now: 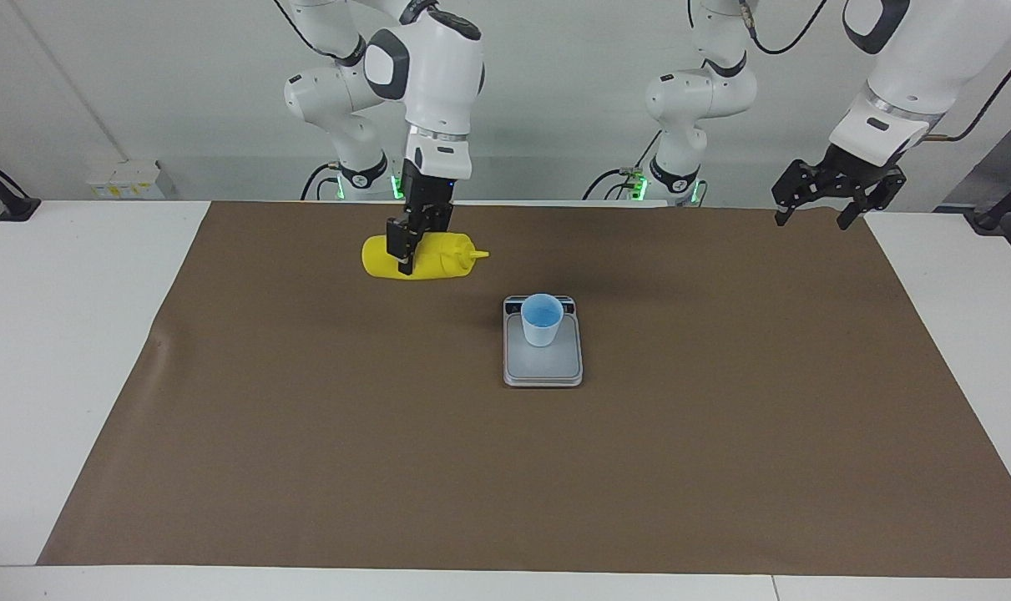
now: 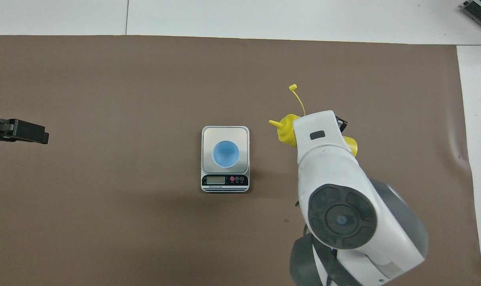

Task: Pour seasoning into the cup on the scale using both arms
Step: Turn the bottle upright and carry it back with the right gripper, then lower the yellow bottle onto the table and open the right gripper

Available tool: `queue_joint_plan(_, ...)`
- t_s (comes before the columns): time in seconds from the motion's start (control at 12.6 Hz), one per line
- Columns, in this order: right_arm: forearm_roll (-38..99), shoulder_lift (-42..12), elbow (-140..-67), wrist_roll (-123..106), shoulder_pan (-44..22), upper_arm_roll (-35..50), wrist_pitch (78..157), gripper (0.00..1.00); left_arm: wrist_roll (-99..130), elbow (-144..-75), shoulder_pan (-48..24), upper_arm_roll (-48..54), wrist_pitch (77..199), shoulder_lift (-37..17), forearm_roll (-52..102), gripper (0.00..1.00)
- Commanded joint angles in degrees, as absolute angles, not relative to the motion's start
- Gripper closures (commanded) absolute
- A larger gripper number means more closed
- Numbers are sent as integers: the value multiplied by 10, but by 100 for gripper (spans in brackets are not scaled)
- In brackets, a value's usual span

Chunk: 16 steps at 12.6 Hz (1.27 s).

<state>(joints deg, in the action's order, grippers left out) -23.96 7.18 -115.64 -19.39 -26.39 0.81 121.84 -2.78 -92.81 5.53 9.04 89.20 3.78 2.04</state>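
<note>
The yellow seasoning bottle (image 1: 426,256) is held on its side in the air by my right gripper (image 1: 405,250), which is shut around its middle. Its nozzle points toward the scale and its cap strap hangs open. In the overhead view the bottle (image 2: 286,131) is partly hidden under my right arm, beside the scale toward the right arm's end. The light blue cup (image 1: 542,321) stands upright on the silver-grey scale (image 1: 543,369), also seen in the overhead view, cup (image 2: 225,153) on scale (image 2: 207,135). My left gripper (image 1: 814,219) waits open and empty in the air over the mat's edge at the left arm's end.
A brown mat (image 1: 505,467) covers most of the white table (image 1: 63,334). The scale's display strip (image 2: 224,180) faces the robots. My left gripper (image 2: 18,131) shows at the overhead view's edge.
</note>
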Motion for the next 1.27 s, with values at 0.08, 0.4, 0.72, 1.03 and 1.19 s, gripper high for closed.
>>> queue_joint_plan(0.08,-148,118,-1198,-208,-216,7,1258,100,-32,-948,63,93,895,55,27,0)
queue_joint_plan(0.4,11,136,-1222,-357,-117,7,1295,100,-32,-948,63,93,895,55,27,0)
queue_joint_plan(0.72,161,136,-1234,-525,-29,5,1314,100,-32,-948,63,93,895,55,27,0)
queue_joint_plan(1.03,317,120,-1251,-704,66,4,1312,100,-32,-947,63,93,895,55,27,0)
queue_joint_plan(1.19,387,101,-1260,-799,104,4,1313,100,-32,-948,63,93,895,55,27,0)
